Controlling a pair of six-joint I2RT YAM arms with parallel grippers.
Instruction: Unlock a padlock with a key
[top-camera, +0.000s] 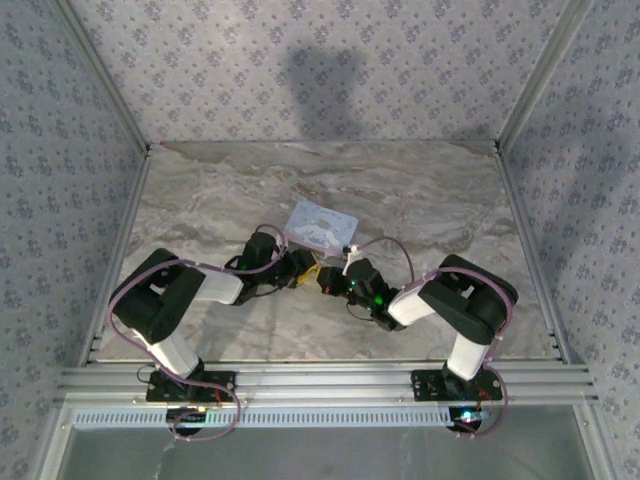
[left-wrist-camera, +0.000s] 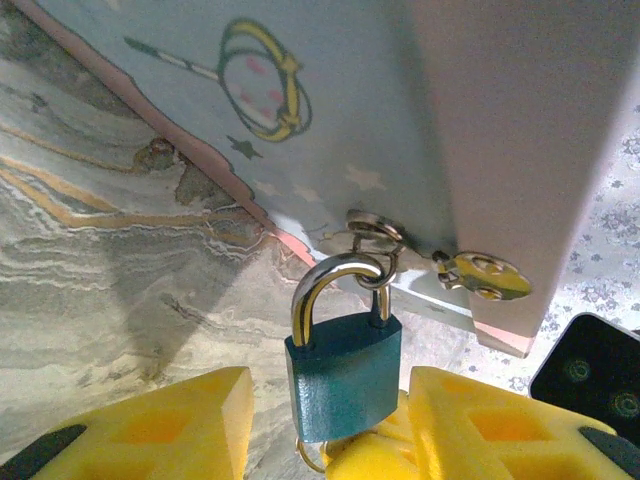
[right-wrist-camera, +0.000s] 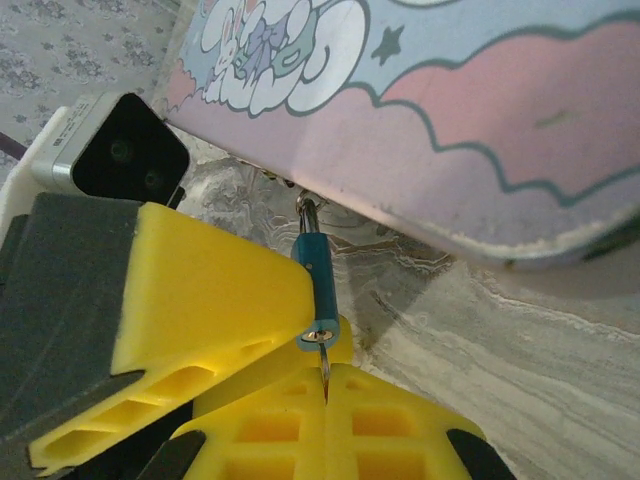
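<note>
The small blue padlock (left-wrist-camera: 345, 375) hangs by its silvery shackle (left-wrist-camera: 325, 285) from a ring on the pale blue cartoon tin (left-wrist-camera: 400, 110). My left gripper (left-wrist-camera: 328, 388) is open, one yellow finger on each side of the lock body with a gap on both sides. In the right wrist view the padlock (right-wrist-camera: 318, 285) is edge-on, and a thin key (right-wrist-camera: 324, 366) runs from its keyhole down into my right gripper (right-wrist-camera: 325, 388), which is shut on the key. From above, the left gripper (top-camera: 303, 270) and right gripper (top-camera: 330, 281) meet just in front of the tin (top-camera: 320, 226).
The tin stands mid-table on the marble top (top-camera: 430, 200), close over both grippers. A brass hasp plate (left-wrist-camera: 485, 275) sits on the tin's corner. The right wrist's black camera housing (left-wrist-camera: 595, 370) is close beside the left fingers. Patterned walls enclose the table.
</note>
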